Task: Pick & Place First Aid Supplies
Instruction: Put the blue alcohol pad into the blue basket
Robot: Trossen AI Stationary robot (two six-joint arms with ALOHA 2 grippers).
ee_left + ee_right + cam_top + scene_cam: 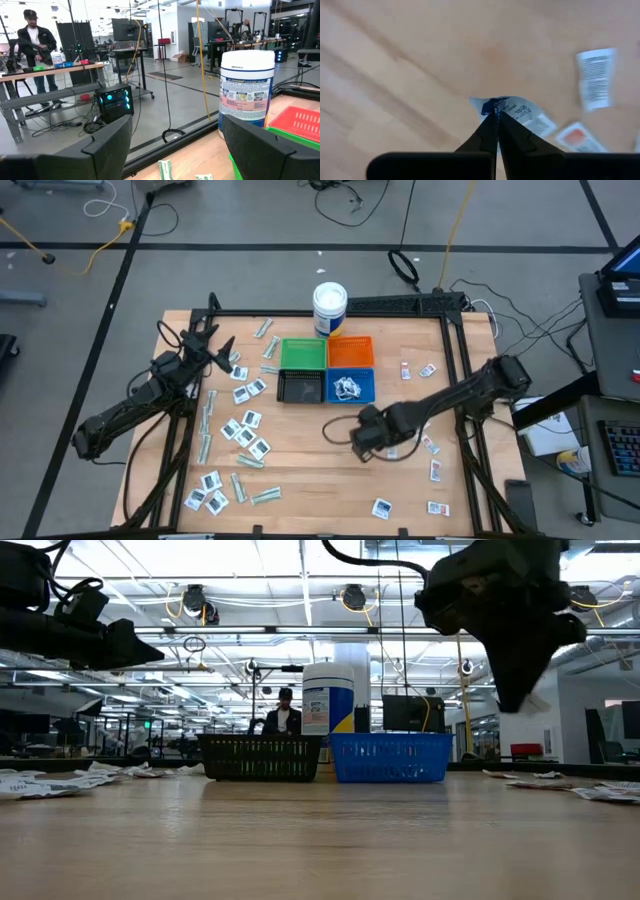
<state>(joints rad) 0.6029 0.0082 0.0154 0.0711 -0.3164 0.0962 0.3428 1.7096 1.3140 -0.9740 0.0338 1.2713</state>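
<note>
Pale wood planks make up my table (310, 470), framed by a black rail, with grey floor and cables all round it. Near the table's twelve o'clock stands a white tub (330, 308) with a blue label, and just below it sit four square bins: green bin (303, 353), orange bin (350, 351), black bin (300, 387) and blue bin (351, 386), the blue one holding a few white packets.

My right gripper (497, 116) hangs above the wood at about five o'clock from the bins, between them and the table's right edge. Its fingers are pressed together on the top edge of a white sachet with blue print (512, 111), which dangles just below the tips. Under it on the table lie another white sachet with dark print (595, 78) and one with a red mark (576, 136). More loose packets (432, 470) are scattered along the three to five o'clock side.

My left gripper (175, 145) waits at about ten o'clock, lifted off the table, fingers spread wide with nothing between them, pointing toward the tub. Below it, from nine round to seven o'clock, lies the bigger heap of sachets and pale-green strips (245, 430).

Beyond the table, in the left wrist view, a person (34, 42) stands at a bench.
</note>
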